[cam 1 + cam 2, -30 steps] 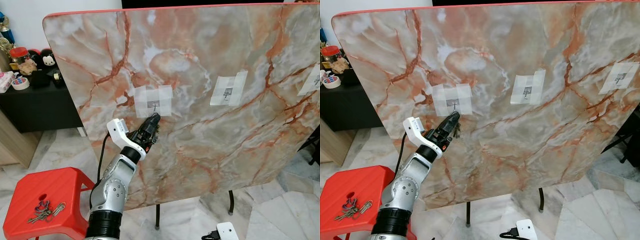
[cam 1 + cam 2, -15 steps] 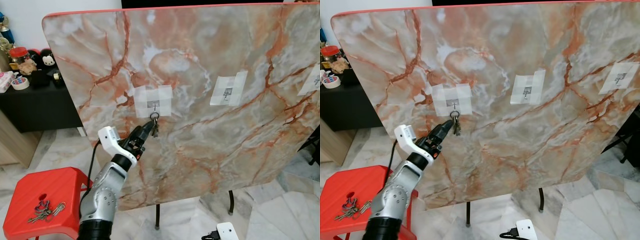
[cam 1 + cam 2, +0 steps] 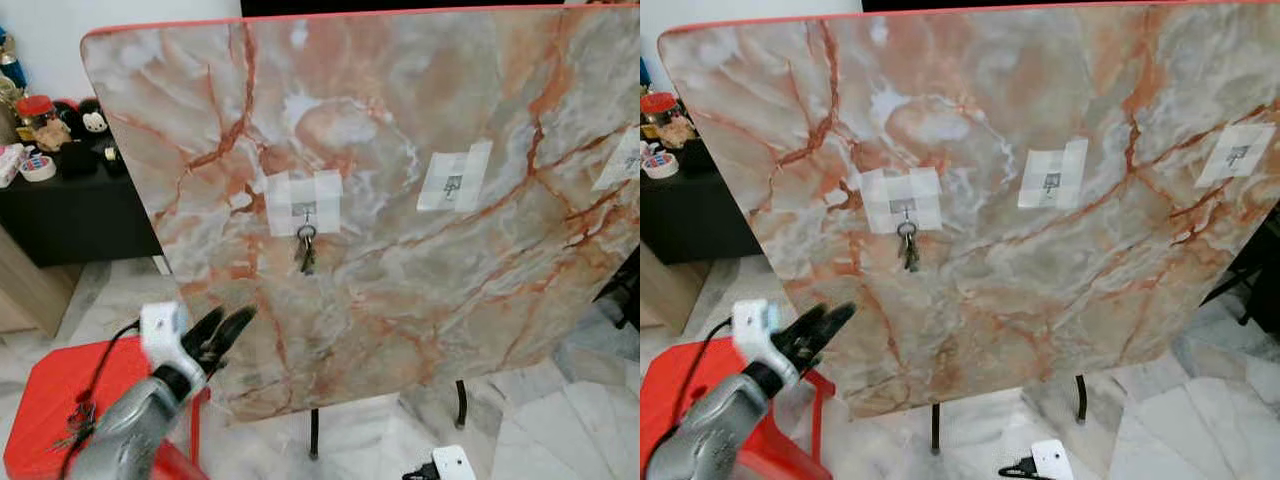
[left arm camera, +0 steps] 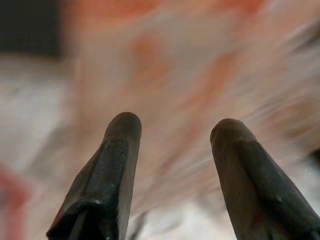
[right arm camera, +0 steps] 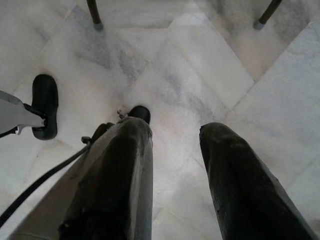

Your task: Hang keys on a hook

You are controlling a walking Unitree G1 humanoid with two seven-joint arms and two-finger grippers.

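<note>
A big marble-patterned board with a red edge (image 3: 420,150) is standing tilted up in front of the robot, on thin dark legs (image 3: 314,437). Pale marble floor tiles (image 3: 560,420) are lying open under and beside it.

A bunch of small metal keys (image 3: 305,249) is hanging on a little metal hook (image 3: 303,214) in a white taped patch (image 3: 304,202) on the board. The keys are hanging free and nothing is touching them. Another taped patch with a hook (image 3: 455,178) is sitting well to the right, and a third (image 3: 1233,155) is near the board's right edge.

The left pincer (image 3: 227,331) is hanging low and to the left of the keys, well apart from them, with open room between. Its two black fingers (image 4: 112,165) are spread apart and holding nothing. The right pincer (image 5: 172,165) is hanging down over the floor, fingers apart and holding nothing.

A red plastic stool (image 3: 55,400) is standing at the lower left with more keys and clips (image 3: 78,420) lying on it. A black surface (image 3: 70,200) with jars and toys is standing by the wall.

A moment ago the left pincer was right up at the keys by the hook. Now it is pulling back and down.
</note>
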